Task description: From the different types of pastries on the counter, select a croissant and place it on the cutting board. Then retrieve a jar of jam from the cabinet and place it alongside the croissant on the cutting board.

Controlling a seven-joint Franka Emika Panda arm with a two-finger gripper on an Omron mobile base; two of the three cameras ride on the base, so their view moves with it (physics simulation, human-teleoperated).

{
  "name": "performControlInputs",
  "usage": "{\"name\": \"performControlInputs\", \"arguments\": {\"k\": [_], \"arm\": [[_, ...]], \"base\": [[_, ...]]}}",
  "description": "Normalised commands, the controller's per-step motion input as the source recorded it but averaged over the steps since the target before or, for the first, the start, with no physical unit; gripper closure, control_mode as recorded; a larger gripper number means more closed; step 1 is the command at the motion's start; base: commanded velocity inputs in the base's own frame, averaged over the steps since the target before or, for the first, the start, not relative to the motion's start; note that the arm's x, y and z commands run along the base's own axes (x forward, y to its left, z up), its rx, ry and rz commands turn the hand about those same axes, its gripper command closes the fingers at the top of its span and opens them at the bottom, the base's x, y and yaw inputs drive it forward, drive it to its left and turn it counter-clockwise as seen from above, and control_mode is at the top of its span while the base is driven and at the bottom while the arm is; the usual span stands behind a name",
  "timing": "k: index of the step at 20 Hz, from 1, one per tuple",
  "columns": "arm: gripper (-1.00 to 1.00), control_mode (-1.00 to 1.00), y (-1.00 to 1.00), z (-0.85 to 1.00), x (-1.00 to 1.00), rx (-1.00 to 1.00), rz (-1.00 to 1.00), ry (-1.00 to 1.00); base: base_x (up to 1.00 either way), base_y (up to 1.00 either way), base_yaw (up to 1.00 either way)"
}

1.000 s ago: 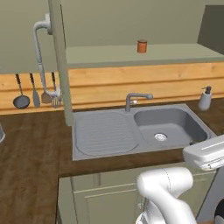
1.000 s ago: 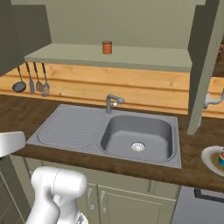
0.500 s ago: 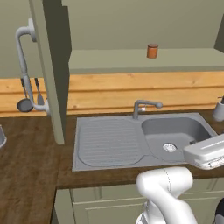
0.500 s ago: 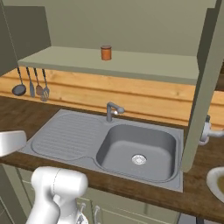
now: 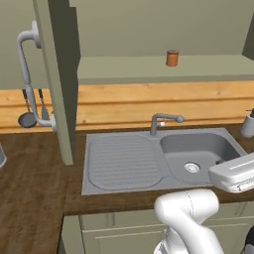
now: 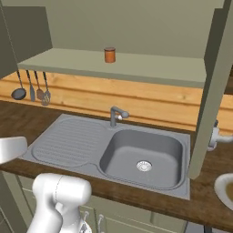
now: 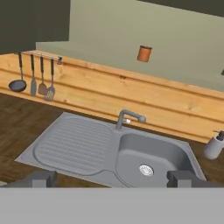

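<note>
Jar of jam (image 5: 172, 58) stands alone on the open cabinet shelf (image 6: 150, 68), above the sink (image 7: 113, 151). I read my jaws as spread wide and empty, fingertips (image 7: 38, 178) far apart. Risk: reaching up past the open door (image 5: 58, 74), I clip it or topple the jar.

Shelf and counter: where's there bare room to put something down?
The cabinet shelf is bare either side of the lone jar of jam. The sink drainboard is bare too. The hanging utensils crowd the wall at left.
</note>
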Motion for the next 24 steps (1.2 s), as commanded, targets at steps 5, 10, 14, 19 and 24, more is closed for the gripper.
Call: {"name": "performControlInputs", "arguments": {"k": [5,10,14,19,24], "arm": [[-1.0,1.0,0.0,0.0,0.0,0.0,0.0,0.0],[-1.0,-1.0,0.0,0.04,0.0,0.0,0.0,0.0],[-1.0,-1.0,-0.07,0.97,0.25,0.02,0.0,0.0],[-1.0,-1.0,-0.08,1.0,0.43,0.02,0.0,0.0],[-1.0,-1.0,-0.02,0.38,0.12,0.03,0.0,0.01]], "base": [[0.49,-0.05,0.01],[0.0,0.0,0.0],[0.0,0.0,0.0],[0.0,0.0,0.0],[0.0,0.0,0.0]]}}
